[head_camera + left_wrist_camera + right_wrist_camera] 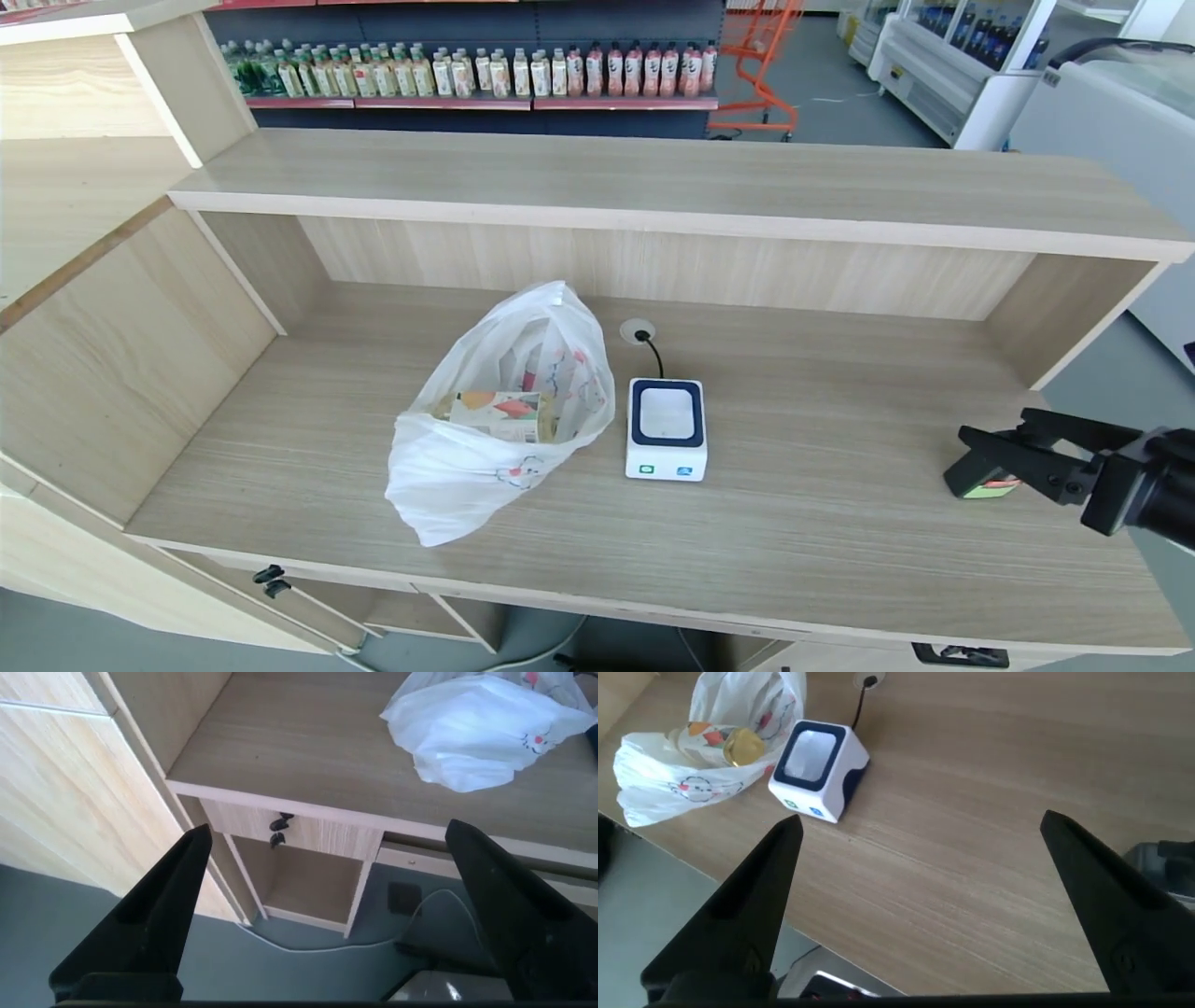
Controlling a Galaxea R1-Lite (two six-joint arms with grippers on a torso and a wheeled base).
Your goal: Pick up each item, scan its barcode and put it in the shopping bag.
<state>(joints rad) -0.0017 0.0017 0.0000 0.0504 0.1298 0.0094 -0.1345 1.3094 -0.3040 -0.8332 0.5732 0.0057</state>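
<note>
In the head view, one shopping bag [485, 448] lies on the counter [840, 523] holding one printed carton [495, 415], just beside one scanner [666, 427]; the right wrist view adds a yellowish round shape [743, 747] in the bag's mouth. My right gripper [920, 821] hangs over the counter well to the right of the scanner, jaws spread and empty. My left gripper [327, 835] sits off the counter's front-left corner, jaws spread and empty.

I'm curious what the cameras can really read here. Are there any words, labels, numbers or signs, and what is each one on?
No text is readable as words.
carton in the shopping bag: coloured print, lettering too small.
shopping bag: a small drawing, no legible words.
scanner: two small badges, green and blue, too small to read.
bottles on the far shelf: labels too small.
</note>
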